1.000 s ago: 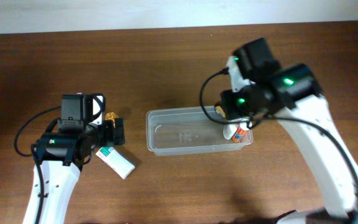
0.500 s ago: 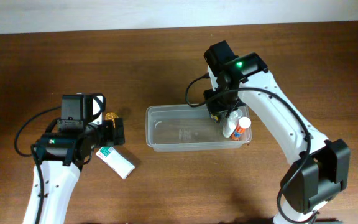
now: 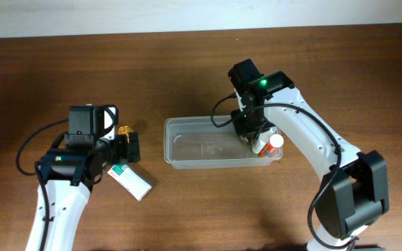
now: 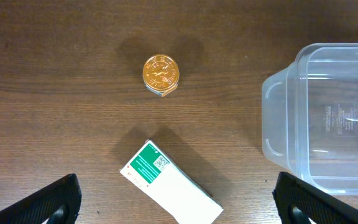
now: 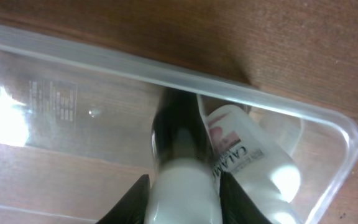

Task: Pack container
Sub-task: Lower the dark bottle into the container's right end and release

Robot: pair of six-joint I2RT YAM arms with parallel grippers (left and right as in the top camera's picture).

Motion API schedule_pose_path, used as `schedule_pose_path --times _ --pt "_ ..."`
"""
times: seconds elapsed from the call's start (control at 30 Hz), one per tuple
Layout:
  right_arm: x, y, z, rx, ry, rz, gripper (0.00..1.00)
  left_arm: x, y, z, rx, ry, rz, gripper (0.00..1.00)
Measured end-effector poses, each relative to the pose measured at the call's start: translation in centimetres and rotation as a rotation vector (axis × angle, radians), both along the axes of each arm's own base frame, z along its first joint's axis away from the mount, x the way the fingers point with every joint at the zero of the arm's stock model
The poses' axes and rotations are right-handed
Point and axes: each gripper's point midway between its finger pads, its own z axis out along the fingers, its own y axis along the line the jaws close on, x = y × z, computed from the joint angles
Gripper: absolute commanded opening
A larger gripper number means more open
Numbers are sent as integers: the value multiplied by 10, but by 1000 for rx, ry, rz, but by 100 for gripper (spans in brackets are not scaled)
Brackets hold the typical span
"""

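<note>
The right gripper (image 5: 182, 194) had swung inward, lowering its clasped white-capped bottle (image 5: 178, 149) into the container (image 5: 104, 60) beside the calamine bottle (image 5: 248, 163); the left gripper (image 4: 179, 200) hung released.

Clear container (image 3: 201, 148), gold-capped bottle (image 4: 161, 74), white box (image 4: 169, 186) (green label), dark brown table (image 3: 187, 70)

Clear plastic container (image 3: 201, 149), matt wooden table (image 3: 187, 70)
</note>
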Motion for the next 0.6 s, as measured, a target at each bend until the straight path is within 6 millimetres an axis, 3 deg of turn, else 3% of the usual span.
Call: schedule_pose_path --times 0.47,0.53,0.6 --pt "2 -2 1 -12 -10 -2 39 0 0 0 0 0 0 100" --pt "2 -2 7 -12 -9 -2 46 0 0 0 0 0 0 99" --pt "13 2 29 6 -59 -4 54 0 0 0 0 0 0 99"
